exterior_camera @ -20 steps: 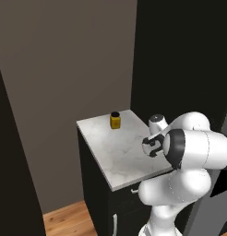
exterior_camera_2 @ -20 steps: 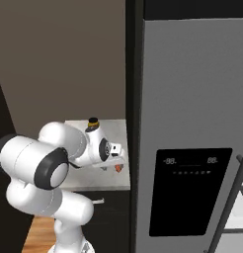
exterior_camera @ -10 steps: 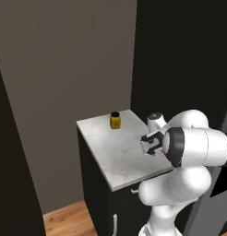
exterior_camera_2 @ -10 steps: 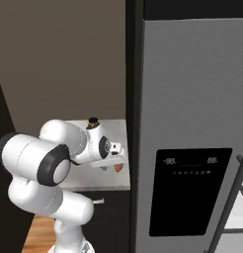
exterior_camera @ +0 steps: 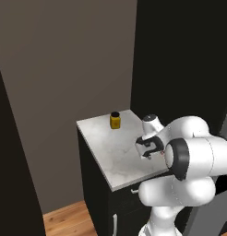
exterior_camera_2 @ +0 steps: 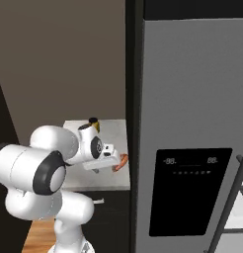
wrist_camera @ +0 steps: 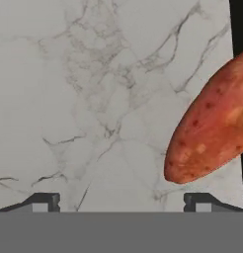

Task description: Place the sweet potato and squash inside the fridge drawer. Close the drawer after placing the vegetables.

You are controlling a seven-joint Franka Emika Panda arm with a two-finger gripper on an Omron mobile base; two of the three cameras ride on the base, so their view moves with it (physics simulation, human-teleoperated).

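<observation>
Step in hand, by judgement: reaching for the sweet potato (wrist_camera: 210,126), which lies on the marble counter (exterior_camera: 108,150) near its edge beside the fridge (exterior_camera_2: 192,123). To do it well, the gripper (wrist_camera: 121,200) should shift toward the potato, centre over its thick middle and descend with jaws across its short axis. The 2 fingertips (wrist_camera: 42,201) stand wide apart, holding and touching nothing. The yellow jar (exterior_camera: 115,120) stands well apart. Contact with the counter appears absent, though the view is partial.
</observation>
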